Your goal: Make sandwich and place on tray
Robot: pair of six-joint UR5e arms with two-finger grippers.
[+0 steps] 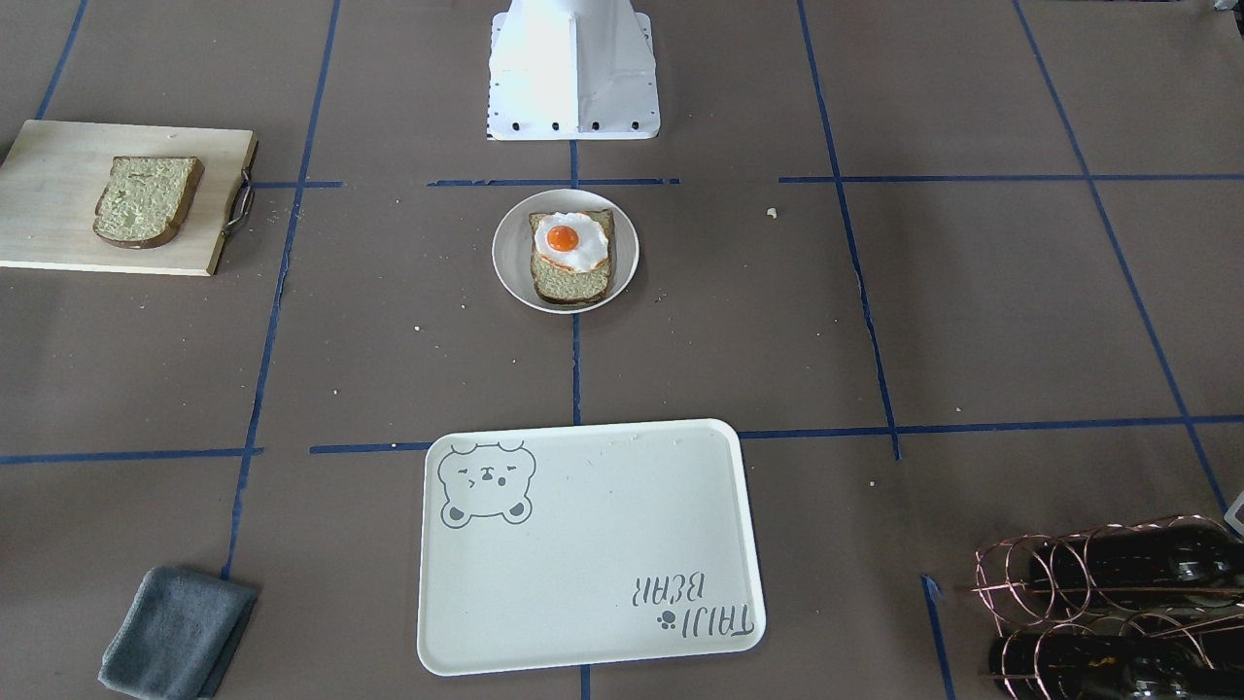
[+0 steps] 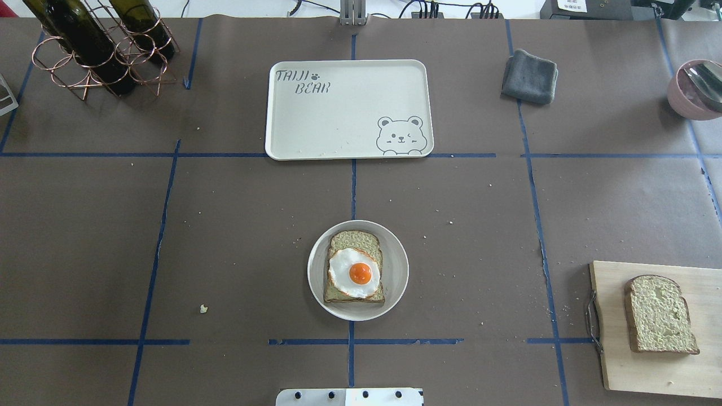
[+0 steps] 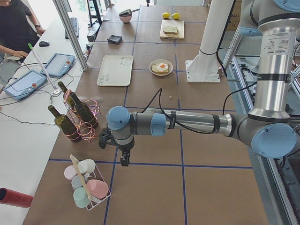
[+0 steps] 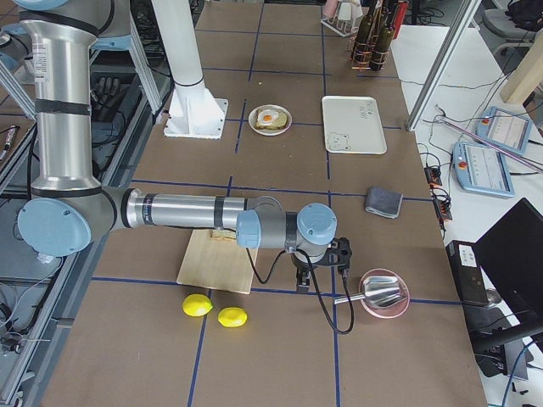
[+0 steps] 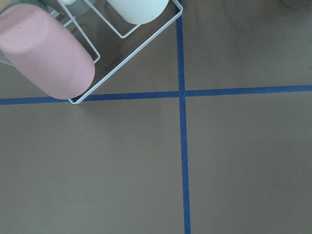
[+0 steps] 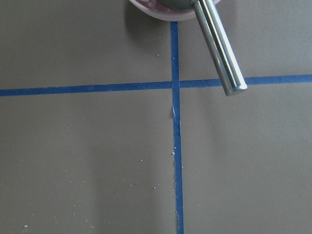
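Observation:
One bread slice (image 2: 355,239) with a fried egg (image 2: 355,273) on top lies on a small round white plate (image 2: 316,282) at the table's middle; the egg also shows in the front view (image 1: 569,240). A second slice (image 2: 660,316) lies alone on the wooden cutting board (image 2: 637,372), at the left of the front view (image 1: 146,199). The cream bear tray (image 2: 338,113) holds nothing; it also shows in the front view (image 1: 583,544). My left gripper (image 3: 124,161) hangs far off near the cup rack. My right gripper (image 4: 303,282) hangs by the pink bowl. I cannot tell whether either is open or shut.
A copper rack with wine bottles (image 2: 96,51) stands beyond the tray on my left. A grey cloth (image 2: 530,76) and a pink bowl with a metal utensil (image 2: 696,90) are on my right. A wire rack of cups (image 5: 46,51) is under my left wrist. Two lemons (image 4: 212,309) lie past the board.

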